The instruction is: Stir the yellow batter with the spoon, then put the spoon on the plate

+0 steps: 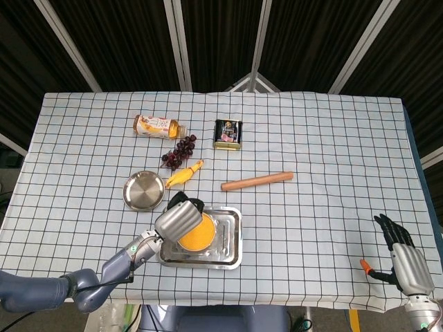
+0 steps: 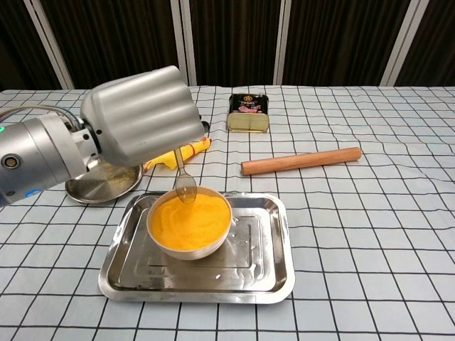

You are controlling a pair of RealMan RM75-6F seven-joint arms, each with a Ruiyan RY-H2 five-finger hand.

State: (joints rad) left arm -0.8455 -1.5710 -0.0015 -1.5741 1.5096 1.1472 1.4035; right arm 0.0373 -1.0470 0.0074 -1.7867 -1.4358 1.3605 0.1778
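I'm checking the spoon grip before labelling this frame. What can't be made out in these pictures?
- Grip on the small metal spoon: in chest view the left hand shows its silver back and hides the handle and fingers; in head view they are too small.
- Round steel plate: partly behind that hand in chest view.
- Right hand: absent from chest view, wrist cut by the head view's edge.

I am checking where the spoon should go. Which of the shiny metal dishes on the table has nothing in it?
The round plate, left of and behind the rectangular tray, is bare; the tray holds the bowl of yellow batter.
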